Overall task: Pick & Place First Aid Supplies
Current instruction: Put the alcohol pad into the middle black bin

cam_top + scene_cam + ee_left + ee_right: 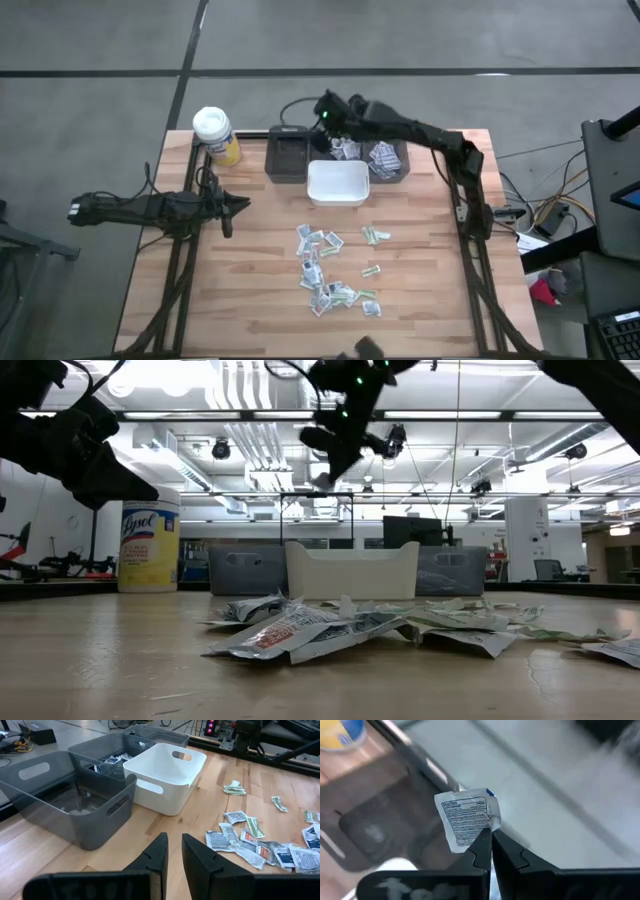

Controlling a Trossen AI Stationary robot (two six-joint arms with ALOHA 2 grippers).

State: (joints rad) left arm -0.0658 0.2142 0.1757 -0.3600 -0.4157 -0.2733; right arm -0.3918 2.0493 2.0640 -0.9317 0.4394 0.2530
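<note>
Several first aid supplies, small white packets (330, 270), lie loose on the wooden table's near half, also in the low view (300, 632) and the left wrist view (250, 842). More packets fill the right grey bin (385, 160). My right gripper (490, 834) is raised over the table's far edge beside the left grey bin (288, 157), shut on one white printed packet (466, 819). My left gripper (174, 851) waits at the table's left, its fingers a narrow gap apart with nothing between them. My right gripper pinches the packet by its one corner (489, 826) between the two fingertips. The rest of the packet stands out flat beyond the fingertips, printed face toward the camera. It is lifted clear, high above the table and the bins.
A white bin (338, 183) stands in front of the three grey bins at the table's far middle. A yellow bottle with a white lid (217, 135) stands at the far left corner. Bare wood lies between my left gripper and the loose packets.
</note>
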